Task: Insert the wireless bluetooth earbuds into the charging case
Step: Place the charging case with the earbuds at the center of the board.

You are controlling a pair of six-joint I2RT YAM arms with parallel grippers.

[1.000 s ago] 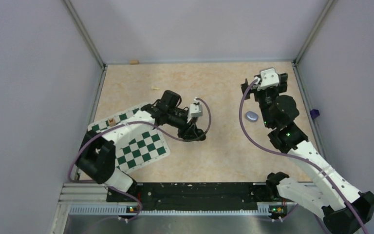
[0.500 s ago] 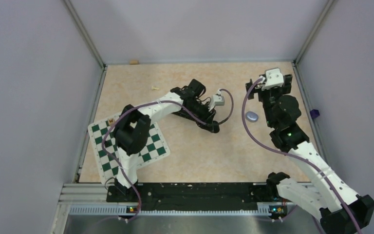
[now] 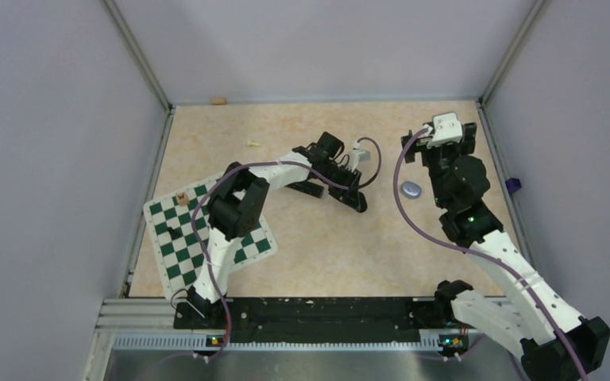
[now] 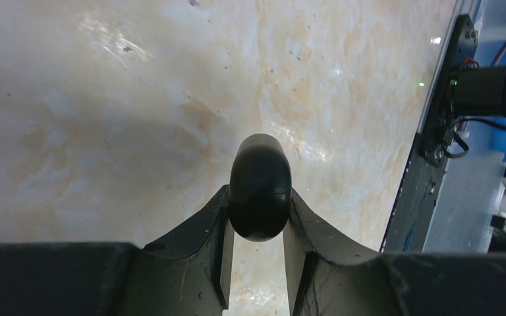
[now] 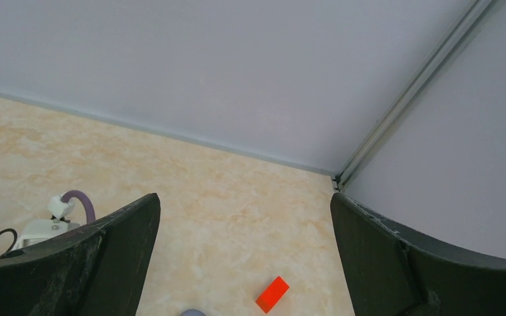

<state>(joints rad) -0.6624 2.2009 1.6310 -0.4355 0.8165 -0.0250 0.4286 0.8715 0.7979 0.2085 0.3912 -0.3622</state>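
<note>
My left gripper point(image 3: 359, 204) point(image 4: 258, 210) is shut on a black, smooth, egg-shaped charging case point(image 4: 259, 187) with a fine seam, held just above the beige table near its middle. A pale purple oval case point(image 3: 411, 189) lies shut on the table to its right; its edge shows at the bottom of the right wrist view point(image 5: 192, 312). My right gripper point(image 3: 411, 144) point(image 5: 244, 204) is wide open and empty, above and just behind the purple case. No earbuds can be made out in any view.
A green-and-white chessboard point(image 3: 230, 255) lies at the left under the left arm, with a cream chess piece point(image 3: 181, 197) and a small dark object point(image 3: 173, 234) on it. A red block point(image 5: 272, 293) lies near the far right corner. Walls enclose three sides.
My left arm has swung right and stretched out from the chessboard toward the table's middle, with its gripper shut. The right gripper shifted slightly; the purple case has not moved.
</note>
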